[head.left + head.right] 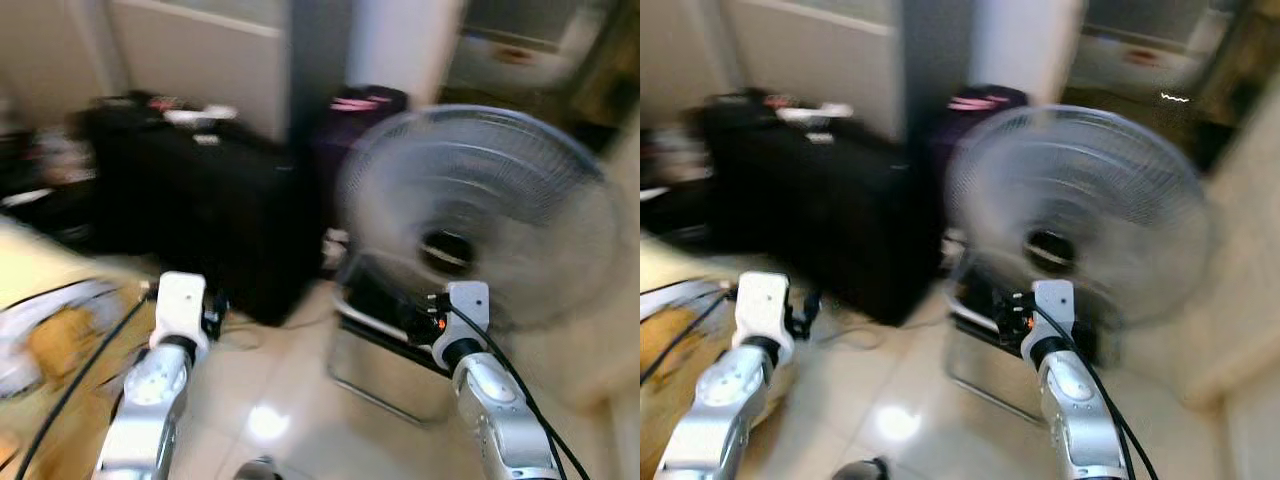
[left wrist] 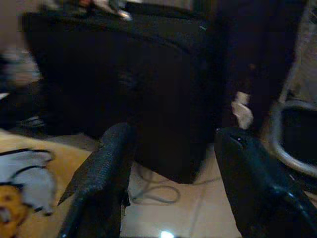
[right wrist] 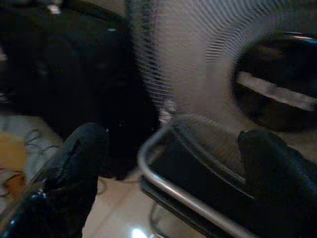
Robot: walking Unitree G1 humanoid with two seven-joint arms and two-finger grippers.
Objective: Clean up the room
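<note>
Pale tiled floor (image 1: 300,400), blurred — one fan, one suitcase ahead.
One big black suitcase (image 1: 200,210) stands left, one round white fan (image 1: 480,215) right, over a metal-framed rack (image 3: 173,188); left gripper (image 2: 171,183) and right gripper (image 3: 168,183) both spread wide, empty.

You see two silver, rounded arms, each ending in a white boxy wrist block. A black cable runs along each arm. The left claw (image 2: 168,183) and right claw (image 3: 173,183) each have two long, black, textured fingers.
</note>
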